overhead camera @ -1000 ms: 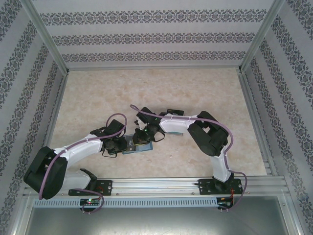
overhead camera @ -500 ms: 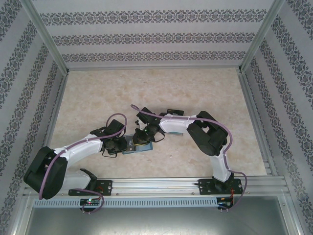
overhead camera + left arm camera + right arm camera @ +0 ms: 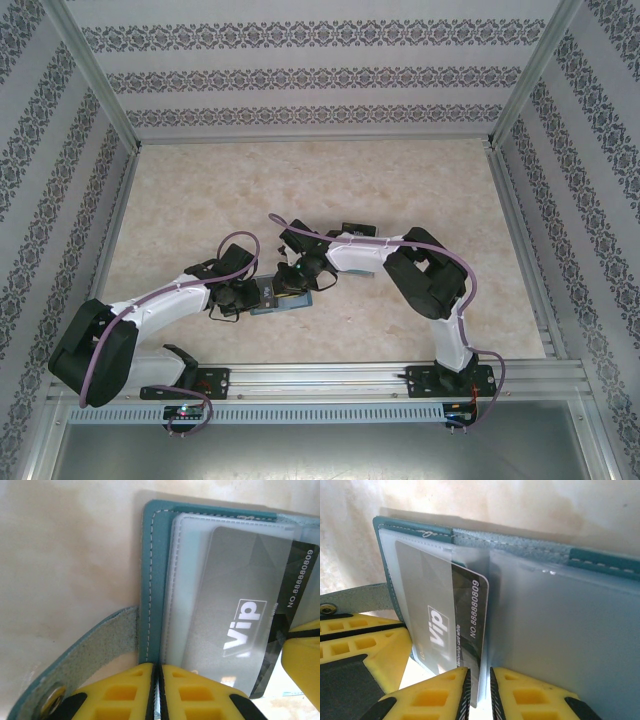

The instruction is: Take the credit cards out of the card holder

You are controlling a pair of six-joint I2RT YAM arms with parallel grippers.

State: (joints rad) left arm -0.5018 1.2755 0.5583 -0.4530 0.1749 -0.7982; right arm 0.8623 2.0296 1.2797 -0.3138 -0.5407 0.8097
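Note:
The teal card holder lies open on the table between both grippers. My left gripper is shut on the near edge of its left panel, where the clear sleeve meets the teal rim. A black credit card with white "Vip" lettering sticks partway out of that sleeve toward the middle fold. The card's near corner sits between the jaws of my right gripper, which stand narrowly apart; it lies against the left pad with a slit of light beside it. The holder's right panel looks blank.
The holder's strap with a metal snap lies flat on the marble table to the left of my left fingers. One yellow finger of the right gripper is close beside the card. Patterned walls and metal rails enclose the table.

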